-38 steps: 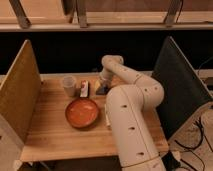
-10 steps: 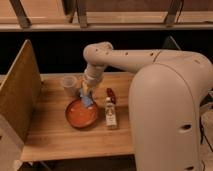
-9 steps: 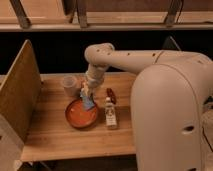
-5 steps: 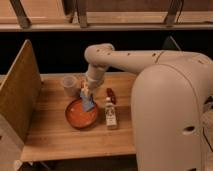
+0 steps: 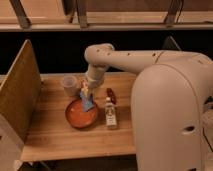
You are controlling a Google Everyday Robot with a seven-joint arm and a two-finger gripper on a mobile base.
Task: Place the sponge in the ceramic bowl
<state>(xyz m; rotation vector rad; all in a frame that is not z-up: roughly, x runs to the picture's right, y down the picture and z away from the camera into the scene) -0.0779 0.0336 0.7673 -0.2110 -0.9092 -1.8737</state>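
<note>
The ceramic bowl (image 5: pixel 79 116), orange-red inside with a dark rim, sits on the wooden table left of centre. My gripper (image 5: pixel 86 93) hangs over the bowl's far right edge, at the end of the white arm reaching in from the right. It is letting go of the sponge (image 5: pixel 88 103), a small blue block with a yellow side. The sponge hangs upright just under the fingers, its lower end down inside the bowl's rim.
A translucent whitish cup (image 5: pixel 69 85) stands just behind the bowl. A small bottle with a white label (image 5: pixel 110 115) stands right of the bowl, with a small red box (image 5: pixel 110 95) behind it. A tall board (image 5: pixel 19 95) walls the table's left side.
Since the earliest frame the arm has swung from the back of the table to above the bowl, carrying the sponge. Over the last second it has hardly moved.
</note>
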